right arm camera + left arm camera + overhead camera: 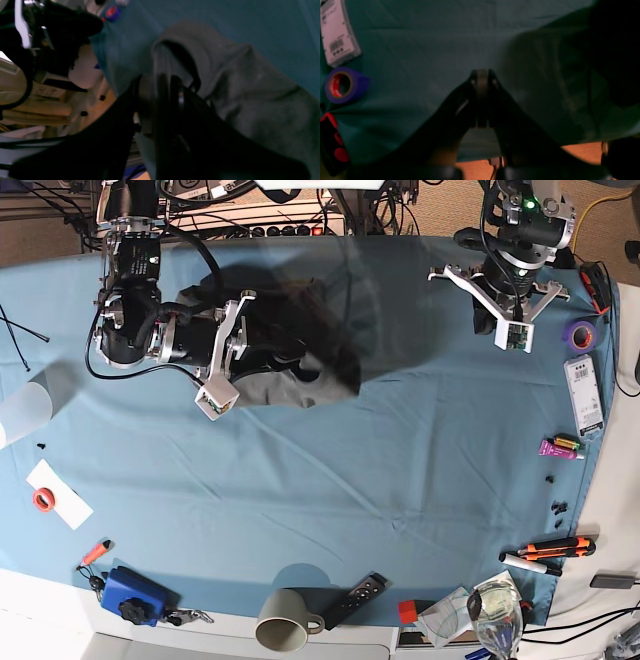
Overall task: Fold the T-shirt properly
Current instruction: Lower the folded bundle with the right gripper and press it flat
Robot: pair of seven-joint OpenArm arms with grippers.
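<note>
The large, wrinkled dark charcoal-grey cotton T-shirt (300,355) lay bunched at the far left of the blue-clothed surface (400,480). The right gripper (162,82) hovered over its folds, well above the table, with jaws slightly parted; whether it held cloth could not be told. The left gripper (482,75) hovered fully closed and empty, near a purple tape roll (342,85).

Nothing here that can actually be read: the white packet (337,32) at the right edge of the blue table cloth (432,50) carries a barcode and lines of small print, all too blurred to make out, and the purple tape roll (343,85) just beside it shows a red inner label with no legible lettering
</note>
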